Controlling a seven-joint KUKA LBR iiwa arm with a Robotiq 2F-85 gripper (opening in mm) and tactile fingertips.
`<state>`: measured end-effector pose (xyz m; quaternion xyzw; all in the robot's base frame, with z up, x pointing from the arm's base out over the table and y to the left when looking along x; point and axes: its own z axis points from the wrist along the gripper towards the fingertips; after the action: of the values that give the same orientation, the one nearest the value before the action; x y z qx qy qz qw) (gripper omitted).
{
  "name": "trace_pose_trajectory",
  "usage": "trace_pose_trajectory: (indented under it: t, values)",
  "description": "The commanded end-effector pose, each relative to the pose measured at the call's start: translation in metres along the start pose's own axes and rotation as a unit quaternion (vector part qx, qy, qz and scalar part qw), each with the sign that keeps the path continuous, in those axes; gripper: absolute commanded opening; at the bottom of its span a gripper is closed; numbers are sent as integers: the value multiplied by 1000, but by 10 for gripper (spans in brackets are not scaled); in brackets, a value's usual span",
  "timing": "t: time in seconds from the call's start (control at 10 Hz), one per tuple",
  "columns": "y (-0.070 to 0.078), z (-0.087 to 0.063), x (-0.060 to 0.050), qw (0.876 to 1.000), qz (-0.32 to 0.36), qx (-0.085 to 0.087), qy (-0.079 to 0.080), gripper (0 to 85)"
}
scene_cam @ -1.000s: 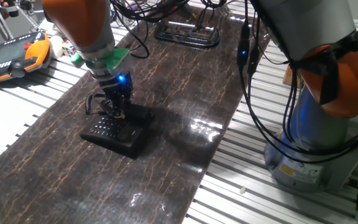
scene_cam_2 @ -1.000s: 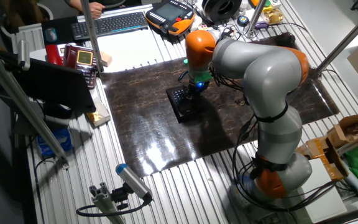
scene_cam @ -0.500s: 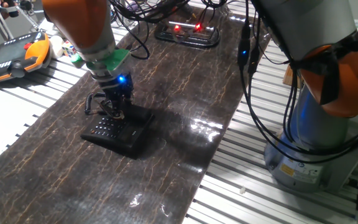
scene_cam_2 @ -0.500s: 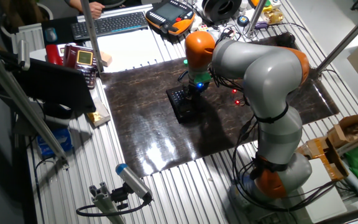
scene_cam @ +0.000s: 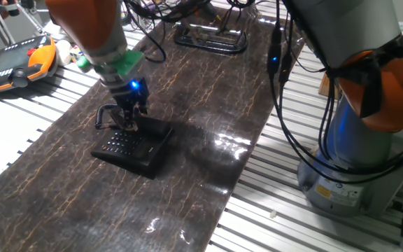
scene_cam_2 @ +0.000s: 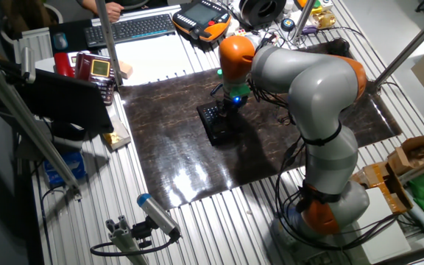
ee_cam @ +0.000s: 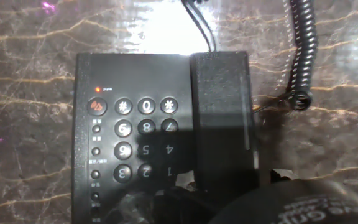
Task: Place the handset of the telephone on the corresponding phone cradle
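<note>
The black telephone (scene_cam: 126,148) lies on the dark marbled mat; it also shows in the other fixed view (scene_cam_2: 218,124). In the hand view its keypad (ee_cam: 138,140) is on the left and the handset (ee_cam: 222,118) lies flat in the phone cradle along the right side. The coiled cord (ee_cam: 300,50) trails off at the upper right. My gripper (scene_cam: 128,123) hangs just above the phone's far end, over one end of the handset (scene_cam: 154,130). A dark blurred finger (ee_cam: 303,208) hides the handset's near end. The jaws look parted and hold nothing.
An orange-and-black pendant controller (scene_cam: 19,61) lies at the far left on the slatted table. A black metal tube frame (scene_cam: 212,38) sits at the mat's far end. The arm's base (scene_cam: 348,161) and its cables stand at the right. A keyboard (scene_cam_2: 131,28) lies beyond the mat.
My hand has stayed about where it was, above the phone. The handset and the phone have stayed in place. The red lights on the tube frame have gone out.
</note>
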<state>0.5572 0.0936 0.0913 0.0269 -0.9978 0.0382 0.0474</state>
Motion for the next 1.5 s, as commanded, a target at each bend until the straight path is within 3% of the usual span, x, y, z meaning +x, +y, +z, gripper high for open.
trace_pose_trajectory:
  t: [0.0, 0.1, 0.4, 0.8, 1.1, 1.4]
  values:
    - [-6, -16, -1, 1000, -5, 2, 6, 633]
    - [-13, -28, -2, 1000, -13, 0, 12, 613]
    - [-39, -63, -2, 999, -39, -7, 25, 420]
    - [-69, -96, 18, 997, -66, -21, 28, 7]
    - [-87, -110, 35, 997, -80, -10, 7, 7]
    - [-88, -117, 48, 996, -94, -7, 1, 7]
